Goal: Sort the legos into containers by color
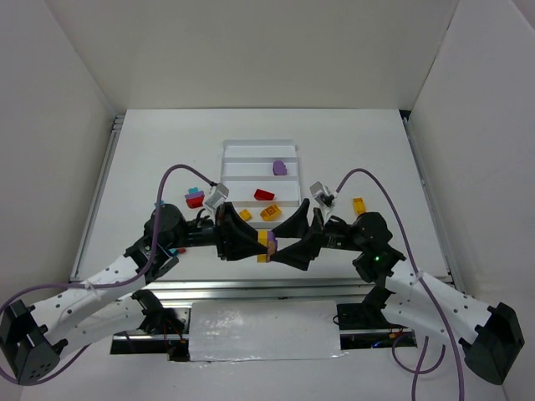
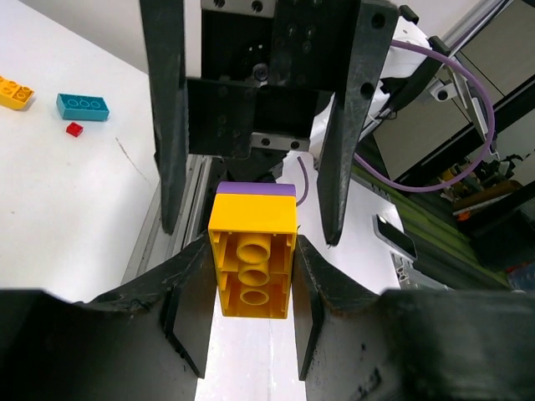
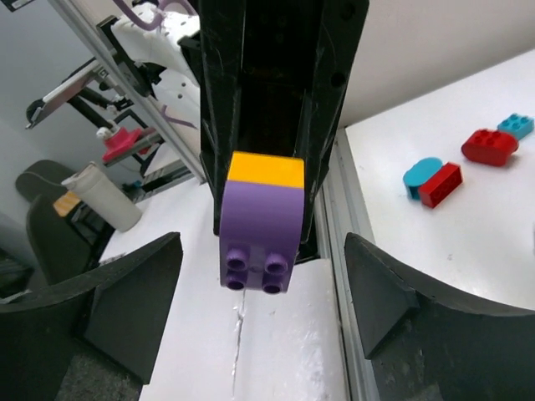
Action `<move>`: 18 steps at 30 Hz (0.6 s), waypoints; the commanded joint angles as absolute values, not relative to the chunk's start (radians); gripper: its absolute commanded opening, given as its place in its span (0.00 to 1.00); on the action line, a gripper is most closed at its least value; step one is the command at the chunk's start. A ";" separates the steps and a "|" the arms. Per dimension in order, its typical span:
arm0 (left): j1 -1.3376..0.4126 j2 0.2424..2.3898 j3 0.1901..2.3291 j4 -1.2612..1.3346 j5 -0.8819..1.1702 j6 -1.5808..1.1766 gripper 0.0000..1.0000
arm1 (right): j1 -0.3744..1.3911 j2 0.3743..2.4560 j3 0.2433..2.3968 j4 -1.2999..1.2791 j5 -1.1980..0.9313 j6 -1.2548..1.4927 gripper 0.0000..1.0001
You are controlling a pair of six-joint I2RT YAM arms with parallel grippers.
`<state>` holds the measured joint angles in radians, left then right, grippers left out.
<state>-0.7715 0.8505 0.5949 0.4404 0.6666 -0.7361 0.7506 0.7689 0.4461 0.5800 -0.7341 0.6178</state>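
Note:
My left gripper (image 1: 261,245) (image 2: 253,280) is shut on a yellow brick (image 2: 252,263) that has a purple brick (image 3: 259,225) stuck to its far end. It holds the pair (image 1: 267,243) in the air in front of the tray. My right gripper (image 1: 282,245) (image 3: 263,288) faces it, wide open, with the purple end between its fingers and touching neither. The white tray (image 1: 227,164) holds a purple lego (image 1: 280,167), a red one (image 1: 265,195) and two yellow-orange ones (image 1: 270,213), each colour in its own compartment.
Red, teal and purple bricks (image 1: 195,199) lie left of the tray. A yellow brick (image 1: 359,204) lies to its right. In the left wrist view a teal brick (image 2: 82,105) and a yellow one (image 2: 15,92) lie on the table. The table's metal front rail (image 1: 251,288) is just below the grippers.

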 commanded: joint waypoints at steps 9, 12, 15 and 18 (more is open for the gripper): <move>-0.782 0.876 0.649 0.534 0.718 -0.738 0.00 | 0.759 0.791 0.532 0.552 -0.745 0.558 0.41; -0.784 0.870 0.663 0.491 0.703 -0.710 0.00 | 0.758 0.781 0.532 0.520 -0.736 0.535 0.00; -0.781 0.830 0.687 0.418 0.641 -0.667 0.00 | 0.737 0.724 0.512 0.441 -0.690 0.474 0.00; -0.767 0.743 0.696 0.273 0.497 -0.571 0.00 | 0.631 0.628 0.462 0.347 -0.640 0.428 0.00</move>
<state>-0.7815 0.8444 0.6327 0.3279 0.6231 -0.6525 0.7223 0.7136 0.4835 0.4488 -0.7052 0.5274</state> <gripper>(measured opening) 0.476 0.442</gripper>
